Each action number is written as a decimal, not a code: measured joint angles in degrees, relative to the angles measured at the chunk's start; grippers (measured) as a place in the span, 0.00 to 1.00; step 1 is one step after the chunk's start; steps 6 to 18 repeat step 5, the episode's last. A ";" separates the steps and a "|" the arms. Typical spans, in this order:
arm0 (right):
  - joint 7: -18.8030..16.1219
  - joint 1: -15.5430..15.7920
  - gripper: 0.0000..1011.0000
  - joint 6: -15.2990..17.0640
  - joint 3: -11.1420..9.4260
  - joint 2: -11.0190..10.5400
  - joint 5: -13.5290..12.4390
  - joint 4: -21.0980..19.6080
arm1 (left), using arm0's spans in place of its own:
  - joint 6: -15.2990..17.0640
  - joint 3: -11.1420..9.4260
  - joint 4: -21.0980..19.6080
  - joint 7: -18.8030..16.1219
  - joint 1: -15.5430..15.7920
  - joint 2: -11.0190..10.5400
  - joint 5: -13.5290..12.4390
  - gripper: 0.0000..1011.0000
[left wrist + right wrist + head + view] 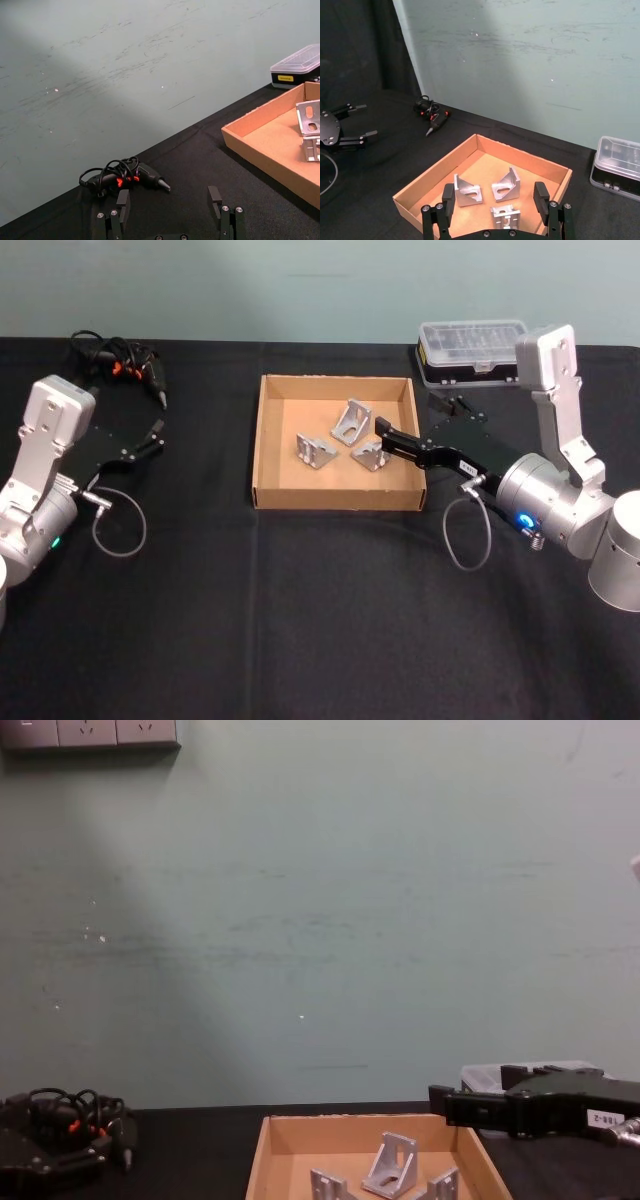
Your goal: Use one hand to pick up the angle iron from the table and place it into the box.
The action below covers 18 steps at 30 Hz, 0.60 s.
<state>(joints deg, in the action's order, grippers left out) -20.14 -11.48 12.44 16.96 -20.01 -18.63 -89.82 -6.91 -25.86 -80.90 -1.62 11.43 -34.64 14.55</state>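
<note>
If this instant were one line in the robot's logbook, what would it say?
right gripper: open, over box right edge | left gripper: open, parked on left | three angle irons in box

A pale green wall (320, 920) is seen behind the work surface, marked with faint horizontal scuffs and a few small white specks. A row of greyish wall sockets (90, 732) is mounted high on it, at the upper left of the chest view. Light is spread unevenly across the wall, with a brighter band set against a dimmer area to the left. A dark curtain (360, 45) is hung beside the wall, meeting it at a vertical edge in the right wrist view.
</note>
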 joint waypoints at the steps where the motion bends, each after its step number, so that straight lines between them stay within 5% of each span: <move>1: 0.00 0.00 0.99 0.00 0.00 0.00 0.00 0.00 | 0.00 0.00 0.00 0.00 0.00 0.00 0.00 1.00; 18: 0.00 0.00 0.99 0.00 0.00 0.00 0.00 0.00 | 0.00 0.00 0.00 0.00 0.00 0.00 0.00 1.00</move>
